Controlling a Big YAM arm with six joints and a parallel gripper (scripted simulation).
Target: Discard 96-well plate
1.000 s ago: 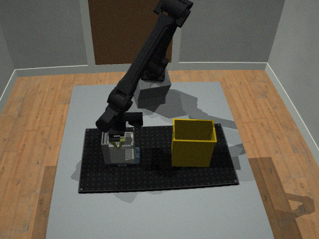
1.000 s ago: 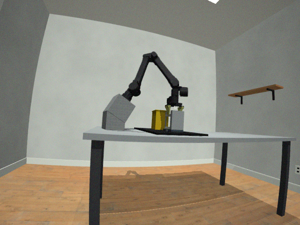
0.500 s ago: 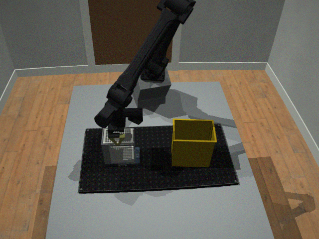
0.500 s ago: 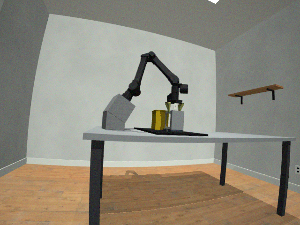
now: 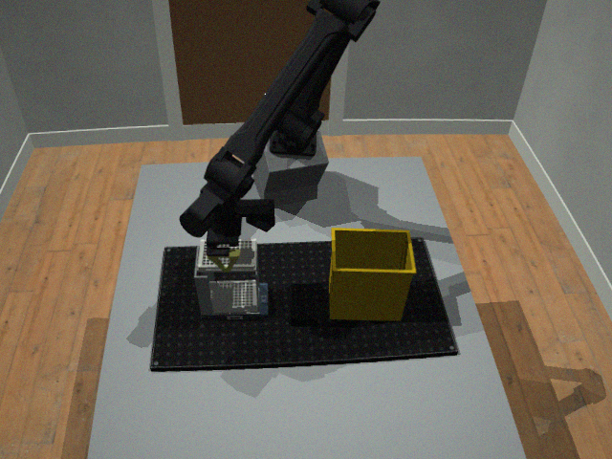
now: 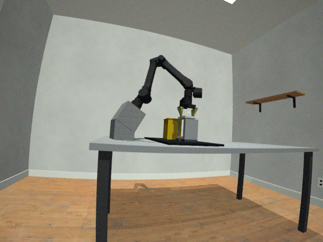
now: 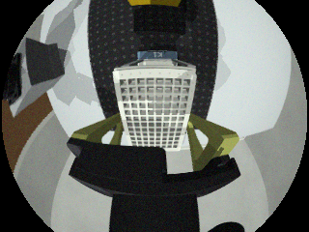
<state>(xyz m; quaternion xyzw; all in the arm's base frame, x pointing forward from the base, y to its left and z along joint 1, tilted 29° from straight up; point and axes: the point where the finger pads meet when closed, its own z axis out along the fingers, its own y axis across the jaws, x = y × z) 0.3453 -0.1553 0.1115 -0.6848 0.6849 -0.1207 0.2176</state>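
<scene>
The upper 96-well plate, white with a grid of wells, is between the yellow-green fingers of my gripper (image 5: 225, 257), which is shut on its long sides. In the wrist view the plate (image 7: 156, 112) fills the space between the fingers of the gripper (image 7: 156, 141). It hangs a little above the grey stack rack K1 (image 5: 229, 295). The lower plate (image 5: 233, 294) sits in the rack underneath. The yellow bin W1 (image 5: 371, 274) stands upright to the right, open mouth up. From the side the gripper (image 6: 187, 112) is just over the rack (image 6: 190, 129), with the bin (image 6: 170, 128) behind.
The rack and the bin stand on a black perforated baseplate (image 5: 301, 336) on a grey table. The arm's grey base block (image 5: 292, 167) is at the back of the table. A gap of baseplate lies between rack and bin.
</scene>
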